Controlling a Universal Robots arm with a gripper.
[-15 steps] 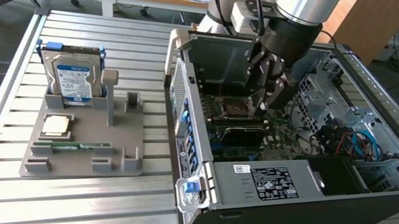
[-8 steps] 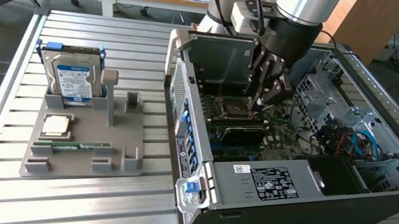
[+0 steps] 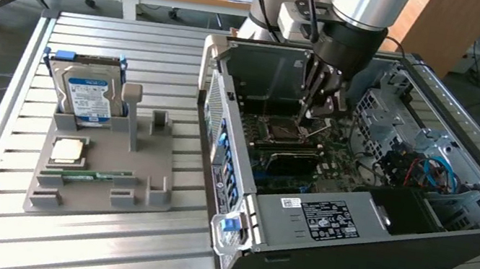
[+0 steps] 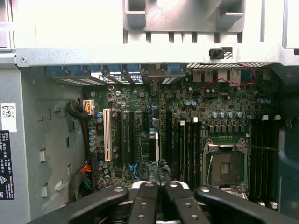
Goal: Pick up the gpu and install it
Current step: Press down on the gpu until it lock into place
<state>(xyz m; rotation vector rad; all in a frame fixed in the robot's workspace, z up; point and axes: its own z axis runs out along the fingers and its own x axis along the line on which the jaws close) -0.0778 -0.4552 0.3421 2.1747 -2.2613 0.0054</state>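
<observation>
Where you reach into the open dark metal computer case [image 3: 376,254], gripper [image 4: 159,185]: closing above the thin black-faced gpu [image 4: 156,154].
Gpu: edge-on over the green motherboard [image 4: 224,100].

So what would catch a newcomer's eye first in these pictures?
Probably the open computer case lying on the slatted metal table, with the robot arm's gripper reaching down inside over the green motherboard. On the exterior view's left, a grey holder props up a silver hard drive.
</observation>
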